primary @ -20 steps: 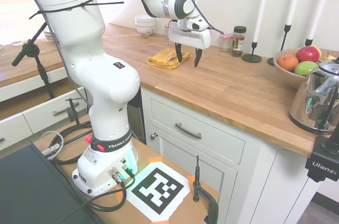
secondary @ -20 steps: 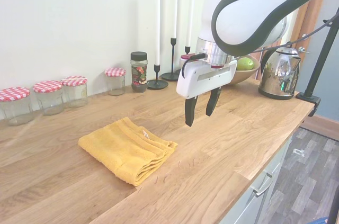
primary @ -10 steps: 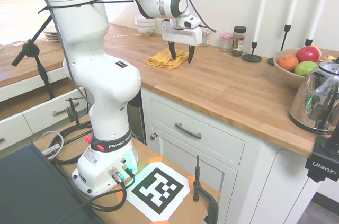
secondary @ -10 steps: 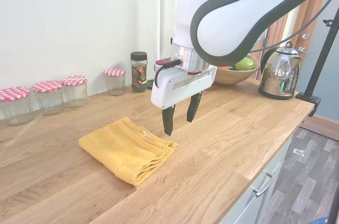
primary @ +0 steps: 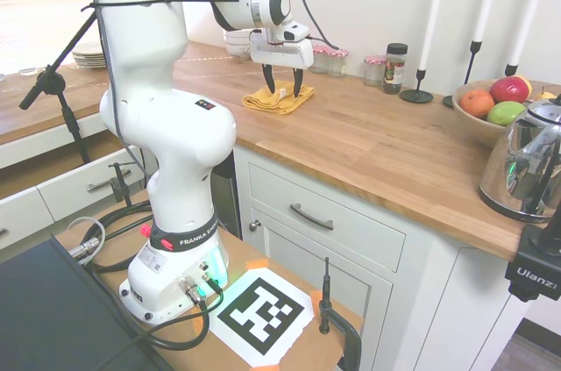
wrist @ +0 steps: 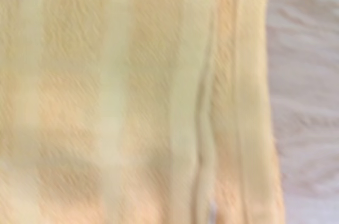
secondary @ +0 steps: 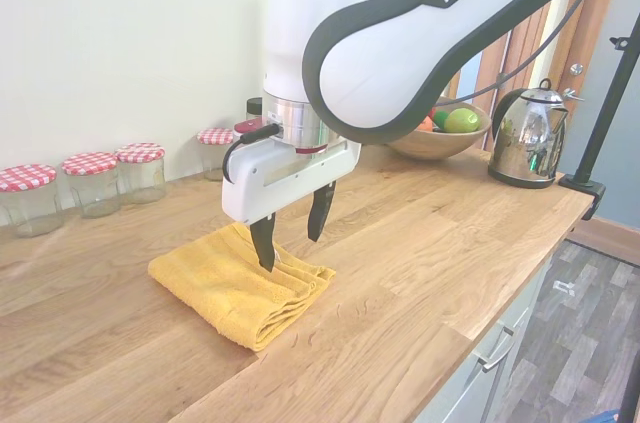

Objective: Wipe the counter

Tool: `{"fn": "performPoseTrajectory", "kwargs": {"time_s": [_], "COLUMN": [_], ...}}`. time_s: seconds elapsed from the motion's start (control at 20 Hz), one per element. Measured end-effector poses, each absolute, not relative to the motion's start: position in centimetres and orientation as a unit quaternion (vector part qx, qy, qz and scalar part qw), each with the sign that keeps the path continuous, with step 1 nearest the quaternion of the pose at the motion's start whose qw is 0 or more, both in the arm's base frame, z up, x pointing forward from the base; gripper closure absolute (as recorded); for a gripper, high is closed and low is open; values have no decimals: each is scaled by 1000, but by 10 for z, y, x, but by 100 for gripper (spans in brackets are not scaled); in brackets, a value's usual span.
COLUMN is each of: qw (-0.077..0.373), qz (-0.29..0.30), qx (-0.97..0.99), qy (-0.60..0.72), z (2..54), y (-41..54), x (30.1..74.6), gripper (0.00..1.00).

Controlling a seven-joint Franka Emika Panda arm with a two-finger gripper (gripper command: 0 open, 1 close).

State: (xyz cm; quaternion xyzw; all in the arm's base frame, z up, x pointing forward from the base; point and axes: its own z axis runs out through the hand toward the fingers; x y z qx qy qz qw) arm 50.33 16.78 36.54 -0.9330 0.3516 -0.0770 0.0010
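The counter [primary: 368,139] [secondary: 420,243] is a long brown butcher-block top on white cabinets. A folded yellow towel [primary: 277,99] [secondary: 235,283] lies flat on it. My gripper [primary: 283,89] [secondary: 293,238] hangs open just above the towel, one dark finger over the cloth and the other over its folded edge, nothing held. In the wrist view the yellow towel [wrist: 132,102] fills most of the picture, blurred, with a strip of the counter [wrist: 307,102] along one side.
Several jars with red-checked lids [secondary: 90,181] line the wall behind the towel. A spice jar [primary: 395,67], black candlesticks [primary: 417,90], a fruit bowl [primary: 495,108] and a steel kettle [primary: 526,165] [secondary: 525,148] stand further along. White bowls [primary: 240,40] sit at the far end.
My gripper has travelled along the counter from beside the towel to right over it. The towel has not moved.
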Motion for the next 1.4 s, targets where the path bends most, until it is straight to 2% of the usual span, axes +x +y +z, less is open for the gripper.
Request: {"fn": "performPoseTrajectory", "kwargs": {"time_s": [1.05,1.1,1.4], "qw": [-14,-15,-24], "qz": [-85,-84,-73], "qx": [-932,-932,-932], "qy": [351,351,355], "z": [368,367,356], "y": [215,215,216], "x": [565,566,566], "gripper": [0,100,100]}}
